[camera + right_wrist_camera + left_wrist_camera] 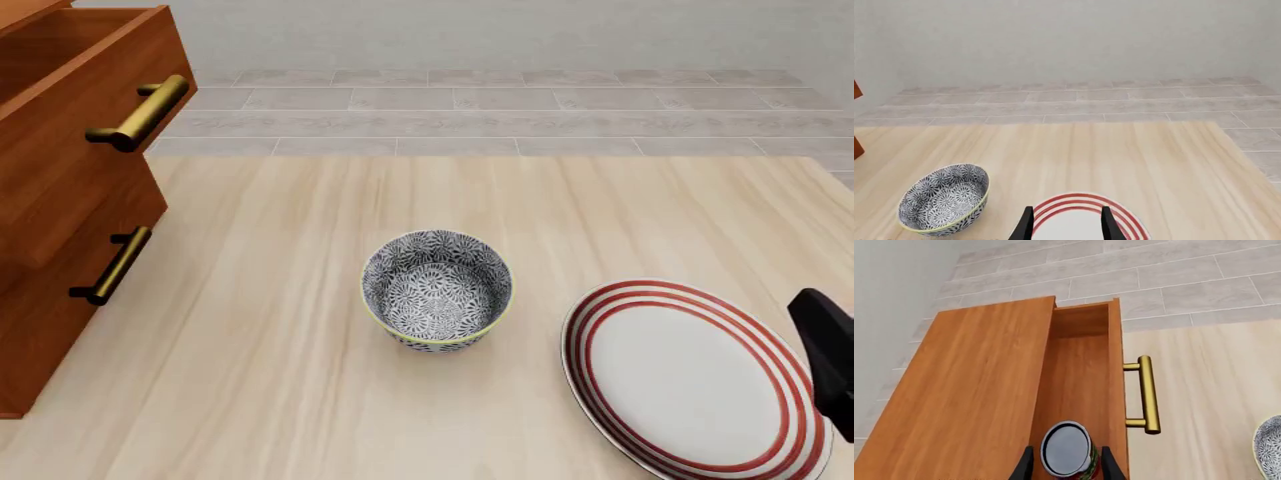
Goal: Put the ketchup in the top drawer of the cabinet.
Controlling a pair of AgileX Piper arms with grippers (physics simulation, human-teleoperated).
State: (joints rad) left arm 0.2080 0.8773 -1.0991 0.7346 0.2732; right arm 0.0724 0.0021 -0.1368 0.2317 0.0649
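The cabinet (pixel 60 250) stood at the table's (pixel 441 420) nine o'clock edge with its top drawer (pixel 1077 385) pulled open, brass handle (pixel 1147 394) out front, while the plate (pixel 687 375) lay at four o'clock and the patterned bowl (pixel 437 290) sat near the middle. Over the open drawer, the left gripper (pixel 1067 467) clasped the ketchup (pixel 1069 450) between its two fingers, grey top facing up. The right gripper (pixel 1067 222) hung above the plate's near rim, fingers parted and holding nothing.

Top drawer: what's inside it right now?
The top drawer is open; the ketchup sits in it between the left gripper fingers. Otherwise bare wood shows; the part under the cabinet top is hidden.
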